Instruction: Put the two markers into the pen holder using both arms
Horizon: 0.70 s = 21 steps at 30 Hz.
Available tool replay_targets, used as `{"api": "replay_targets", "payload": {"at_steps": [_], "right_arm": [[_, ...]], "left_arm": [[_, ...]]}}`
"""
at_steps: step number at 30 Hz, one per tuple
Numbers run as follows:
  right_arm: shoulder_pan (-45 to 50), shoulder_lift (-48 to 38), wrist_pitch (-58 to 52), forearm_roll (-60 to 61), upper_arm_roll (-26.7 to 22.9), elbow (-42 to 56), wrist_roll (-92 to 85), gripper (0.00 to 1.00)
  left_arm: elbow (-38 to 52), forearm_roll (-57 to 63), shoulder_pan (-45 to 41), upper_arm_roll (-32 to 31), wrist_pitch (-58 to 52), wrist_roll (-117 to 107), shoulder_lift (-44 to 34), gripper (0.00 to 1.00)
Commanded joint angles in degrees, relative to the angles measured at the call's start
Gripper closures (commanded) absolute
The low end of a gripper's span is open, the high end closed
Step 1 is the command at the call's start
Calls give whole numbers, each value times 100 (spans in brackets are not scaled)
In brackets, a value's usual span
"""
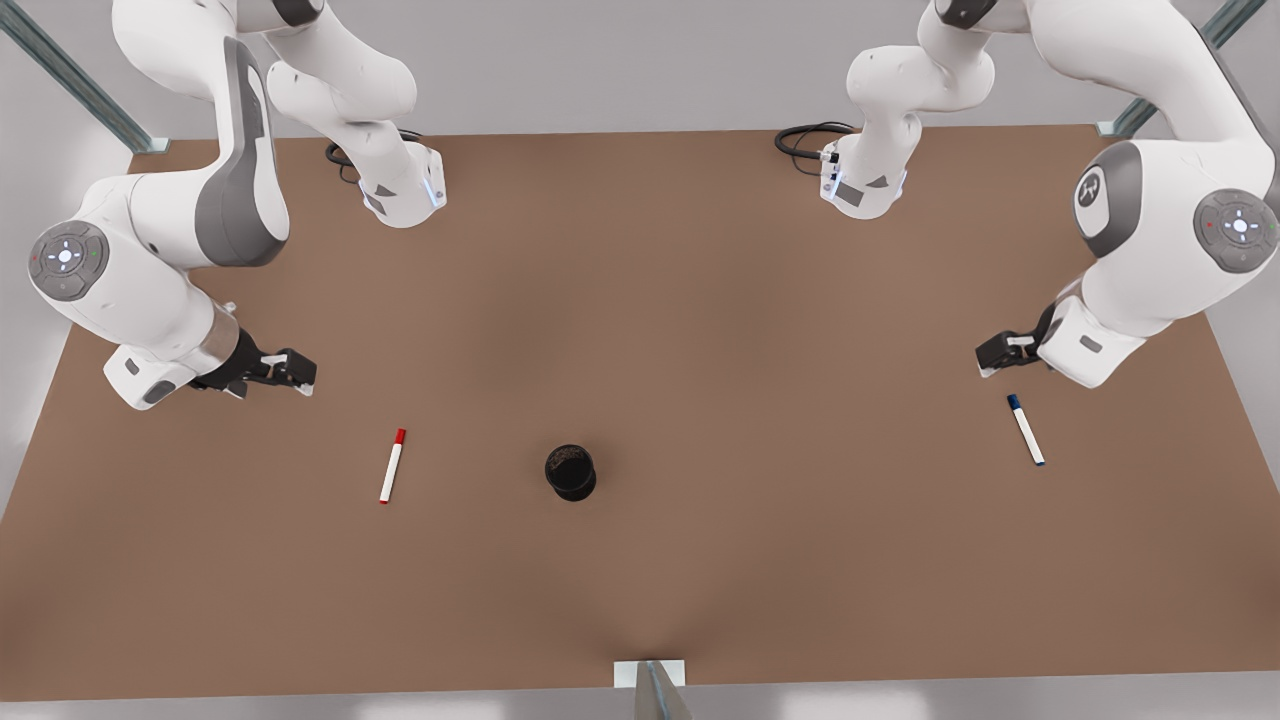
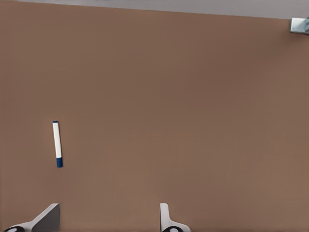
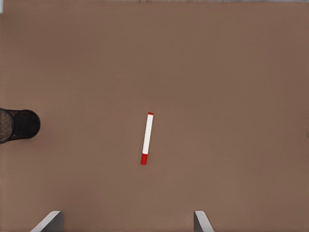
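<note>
Lying flat on the brown table, both markers are untouched. The red marker sits toward the front view's left, its cap pointing up toward the far edge, slightly tilted. The blue marker lies near the front view's right edge, cap toward the far side, barrel slanting down to the right. Neither barrel shows any readable print.

The holder stands upright between them, closer to the red marker and well apart from the blue one. Its mouth faces up and the speckled inside holds no marker.

The right gripper hangs above the table on the front view's left, up and to the left of the red marker, apart from it. Its wrist view has the red marker between and beyond the two white fingertips, which stand wide apart with nothing in them; the holder sits at that picture's edge.

The left gripper hangs on the front view's right, just above the blue marker's cap end and not touching it. Its wrist view has the blue marker off to one side of the fingertips, which are likewise spread and empty.

A round grey cover on the right-hand arm bears a small logo, too small to read.
</note>
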Motion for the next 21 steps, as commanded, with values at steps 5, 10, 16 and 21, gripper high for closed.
{"api": "replay_targets", "payload": {"at_steps": [5,10,16,21], "right_arm": [[-3,-5,33,4,1,3,83,0],[-21,109,112,4,-26,47,83,0],[14,865,1201,-49,1,3,91,0],[41,1076,2906,-49,185,-1543,153,0]], "left_arm": [[-31,-28,290,25,324,308,376,0],[-646,-63,1090,25,1906,598,939,0],[-1297,-54,1679,34,3128,1301,1370,0],[-1806,-45,1871,78,4007,1898,1431,0]]}}
